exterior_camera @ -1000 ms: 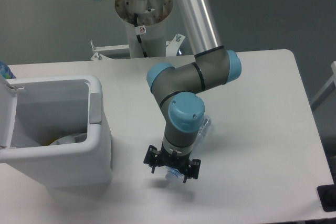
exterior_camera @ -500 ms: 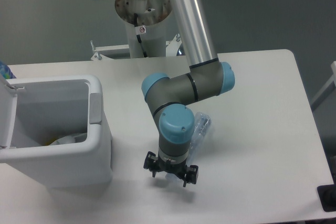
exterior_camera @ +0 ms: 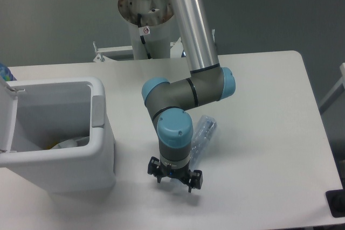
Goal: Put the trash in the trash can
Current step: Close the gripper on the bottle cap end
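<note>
your clear plastic bottle (exterior_camera: pixel 200 133) lies tilted on the white counter (exterior_camera: pixel 269 133), partly hidden behind the arm's wrist, tool (exterior_camera: pixel 175 175) low over its near end, grip open, open white trash can (exterior_camera: pixel 99 133) to its left

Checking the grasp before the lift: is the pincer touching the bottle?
No. In the fixed camera view the wrist covers the bottle's lower end, but the pincer fingertips are visible, wide open.

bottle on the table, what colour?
Clear with a bluish tint, seen in the fixed camera view.
</note>
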{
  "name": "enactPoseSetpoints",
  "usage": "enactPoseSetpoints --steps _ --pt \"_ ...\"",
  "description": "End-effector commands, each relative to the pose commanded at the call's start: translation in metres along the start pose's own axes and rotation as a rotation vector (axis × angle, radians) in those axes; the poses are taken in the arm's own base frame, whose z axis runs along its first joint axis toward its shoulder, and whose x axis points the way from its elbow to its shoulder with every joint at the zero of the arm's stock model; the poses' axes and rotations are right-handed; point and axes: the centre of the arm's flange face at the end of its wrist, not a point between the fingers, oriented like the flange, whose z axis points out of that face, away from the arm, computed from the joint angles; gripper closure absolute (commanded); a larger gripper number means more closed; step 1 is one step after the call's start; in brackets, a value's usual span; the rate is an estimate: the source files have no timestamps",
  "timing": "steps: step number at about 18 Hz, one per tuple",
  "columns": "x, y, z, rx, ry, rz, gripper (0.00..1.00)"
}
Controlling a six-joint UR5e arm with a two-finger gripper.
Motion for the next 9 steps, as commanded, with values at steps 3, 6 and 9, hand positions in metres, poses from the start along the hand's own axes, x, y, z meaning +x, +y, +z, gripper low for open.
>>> enactPoseSetpoints --steps 3,6,9 --pt "0.0035 -0.0017 0.0008 -0.002 -0.003 0.005 0.07" --pt "0.0048 -0.0017 0.0005 -0.003 -0.002 0.004 0.17" --pt "0.006 0.0 0.0007 -0.007 -0.001 0.006 0.31"
